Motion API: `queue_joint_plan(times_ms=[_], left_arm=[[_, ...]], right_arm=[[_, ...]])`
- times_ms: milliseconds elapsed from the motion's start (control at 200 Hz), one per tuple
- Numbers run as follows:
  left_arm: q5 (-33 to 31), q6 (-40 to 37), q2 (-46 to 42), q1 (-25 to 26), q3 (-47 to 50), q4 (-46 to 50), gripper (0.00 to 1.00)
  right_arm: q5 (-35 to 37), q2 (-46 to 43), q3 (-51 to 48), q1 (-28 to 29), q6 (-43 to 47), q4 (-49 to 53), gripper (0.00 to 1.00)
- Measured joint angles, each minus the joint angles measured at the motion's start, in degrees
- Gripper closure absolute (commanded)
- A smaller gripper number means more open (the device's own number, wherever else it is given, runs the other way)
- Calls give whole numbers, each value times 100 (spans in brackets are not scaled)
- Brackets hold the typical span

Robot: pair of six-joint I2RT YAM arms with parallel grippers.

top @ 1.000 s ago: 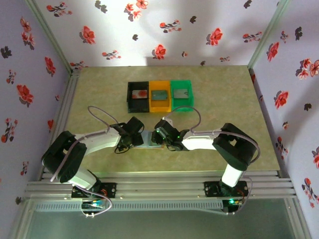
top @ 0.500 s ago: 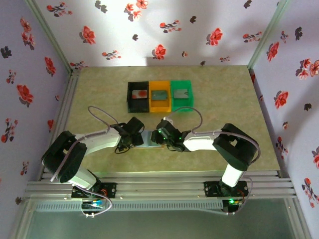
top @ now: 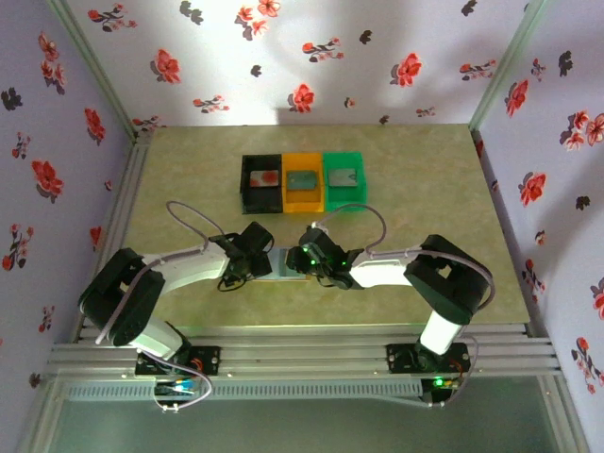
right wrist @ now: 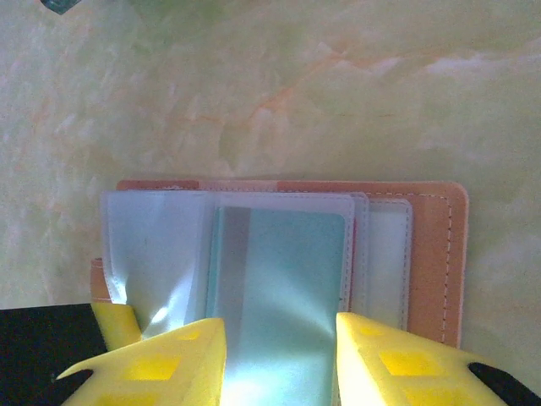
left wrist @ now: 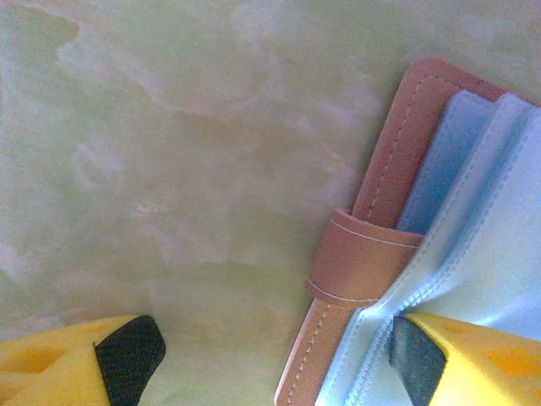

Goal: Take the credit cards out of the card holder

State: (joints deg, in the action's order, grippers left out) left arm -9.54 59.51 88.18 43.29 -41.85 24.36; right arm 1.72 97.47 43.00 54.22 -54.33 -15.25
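Card holder [top: 284, 263] lies open on the bench [top: 425, 189], between the two arms and nearer than the three bins [top: 302, 182]. Left fingers [left wrist: 127, 359] are spread wide, one over bare bench, the other on the holder's clear sleeves [left wrist: 499, 254]. Right fingers [right wrist: 169, 368] are parted over a pale credit card [right wrist: 279, 271] lying in its sleeve; I cannot tell if they touch it.

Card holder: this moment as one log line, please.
card holder: open on table | credit card: inside clear sleeve | left pincer: open, finger on holder | right pincer: open, astride card
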Motion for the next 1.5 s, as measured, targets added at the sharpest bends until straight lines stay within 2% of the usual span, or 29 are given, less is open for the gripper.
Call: queue_joint_plan(times_ms=[445,605,735,1120,1500], left_arm=[[-22,20,9,7,0,-2,21],[-42,20,9,22,0,-7,21],[-42,22,11,22,0,-9,21],[-39,15,-203,-2,201,-179,21],[654,-66,-1043,-433,680,-627,21]], right_arm=[[-92,-116,-37,-37,-61,-400,63],[-505,-203,-28,11,-149,-955,63],[-780,-201,-31,94,-188,-1023,63],[-953,-201,-31,103,-282,-1067,63],[-1016,-129,-31,103,-337,-1154,65]])
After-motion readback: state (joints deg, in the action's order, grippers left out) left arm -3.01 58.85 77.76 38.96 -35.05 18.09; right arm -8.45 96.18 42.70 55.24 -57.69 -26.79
